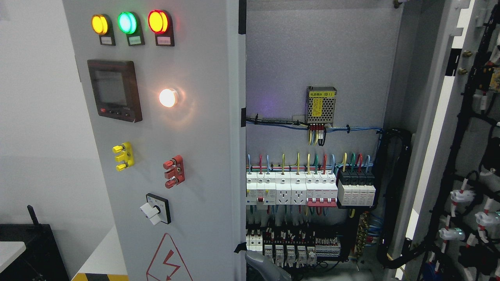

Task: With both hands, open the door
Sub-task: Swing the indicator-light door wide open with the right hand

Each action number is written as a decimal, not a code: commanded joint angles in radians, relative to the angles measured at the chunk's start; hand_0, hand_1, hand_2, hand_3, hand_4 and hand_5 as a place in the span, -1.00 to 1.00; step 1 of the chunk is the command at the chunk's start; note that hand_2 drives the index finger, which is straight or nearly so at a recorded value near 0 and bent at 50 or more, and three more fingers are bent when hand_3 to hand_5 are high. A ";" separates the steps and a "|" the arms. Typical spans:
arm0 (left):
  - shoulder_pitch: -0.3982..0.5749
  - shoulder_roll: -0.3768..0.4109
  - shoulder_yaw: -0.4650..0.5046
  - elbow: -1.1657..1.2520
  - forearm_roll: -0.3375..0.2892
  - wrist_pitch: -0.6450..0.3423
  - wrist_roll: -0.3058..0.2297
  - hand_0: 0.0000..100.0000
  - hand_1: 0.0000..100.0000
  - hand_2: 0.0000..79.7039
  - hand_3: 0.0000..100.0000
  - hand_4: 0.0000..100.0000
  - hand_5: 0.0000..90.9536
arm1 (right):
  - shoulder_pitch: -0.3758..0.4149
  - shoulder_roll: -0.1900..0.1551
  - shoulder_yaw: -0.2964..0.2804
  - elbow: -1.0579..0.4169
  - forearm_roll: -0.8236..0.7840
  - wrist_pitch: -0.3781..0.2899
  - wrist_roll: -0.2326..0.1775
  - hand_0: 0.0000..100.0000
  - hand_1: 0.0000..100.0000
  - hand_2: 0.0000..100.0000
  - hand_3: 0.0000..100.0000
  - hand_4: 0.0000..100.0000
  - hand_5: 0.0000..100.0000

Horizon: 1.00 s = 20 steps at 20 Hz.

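Door (168,148) at the left, grey, swung wide, carrying four lit lamps (129,23), a dark display (114,89), a rotary switch (157,208). Beside it, open cabinet (312,50) packed with breakers (291,189) and wiring. Low at the door's edge, a grey robot part (265,267), maybe a hand; fingers apart or together, cannot tell.

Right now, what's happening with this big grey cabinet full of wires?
The tall grey electrical cabinet stands open. Its left door is swung wide, showing rows of white breakers and coloured wiring. The grey left panel carries lit amber, green and red lamps. Only a rounded grey part, probably of the robot, shows at the bottom edge; no hand is clearly holding anything.
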 commanded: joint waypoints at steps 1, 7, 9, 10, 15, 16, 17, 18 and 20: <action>0.000 0.000 0.000 -0.001 0.000 0.000 0.000 -1.00 -1.00 -1.00 -1.00 -1.00 -1.00 | -0.005 -0.004 0.050 -0.028 -0.007 0.001 0.000 -0.23 -1.00 -1.00 -1.00 -1.00 -1.00; 0.000 0.000 0.000 -0.001 0.000 0.000 0.000 -1.00 -1.00 -1.00 -1.00 -1.00 -1.00 | -0.008 -0.003 0.059 -0.055 -0.029 0.001 0.000 -0.23 -1.00 -1.00 -1.00 -1.00 -1.00; 0.000 0.000 0.000 0.001 0.000 0.000 0.000 -1.00 -1.00 -1.00 -1.00 -1.00 -1.00 | -0.007 -0.003 0.070 -0.072 -0.049 0.001 0.000 -0.23 -1.00 -1.00 -1.00 -1.00 -1.00; 0.000 0.000 0.000 0.001 0.000 0.000 0.000 -1.00 -1.00 -1.00 -1.00 -1.00 -1.00 | -0.005 -0.003 0.073 -0.077 -0.049 0.001 0.000 -0.23 -1.00 -1.00 -1.00 -1.00 -1.00; 0.000 0.000 0.000 -0.001 0.000 0.000 0.000 -1.00 -1.00 -1.00 -1.00 -1.00 -1.00 | -0.001 -0.001 0.100 -0.107 -0.049 0.001 0.000 -0.23 -1.00 -1.00 -1.00 -1.00 -1.00; 0.000 0.000 0.000 0.001 0.000 0.000 0.000 -1.00 -1.00 -1.00 -1.00 -1.00 -1.00 | -0.001 -0.001 0.102 -0.112 -0.051 0.001 0.000 -0.23 -1.00 -1.00 -1.00 -1.00 -1.00; 0.000 0.000 0.000 -0.001 0.000 0.000 0.000 -1.00 -1.00 -1.00 -1.00 -1.00 -1.00 | -0.001 -0.001 0.108 -0.117 -0.050 0.001 0.000 -0.23 -1.00 -1.00 -1.00 -1.00 -1.00; -0.001 0.000 0.000 -0.001 0.000 0.000 0.000 -1.00 -1.00 -1.00 -1.00 -1.00 -1.00 | -0.001 -0.001 0.113 -0.121 -0.049 0.001 0.000 -0.23 -1.00 -1.00 -1.00 -1.00 -1.00; 0.000 0.000 0.000 -0.001 0.000 0.000 0.000 -1.00 -1.00 -1.00 -1.00 -1.00 -1.00 | 0.002 0.000 0.116 -0.132 -0.051 0.001 0.000 -0.23 -1.00 -1.00 -1.00 -1.00 -1.00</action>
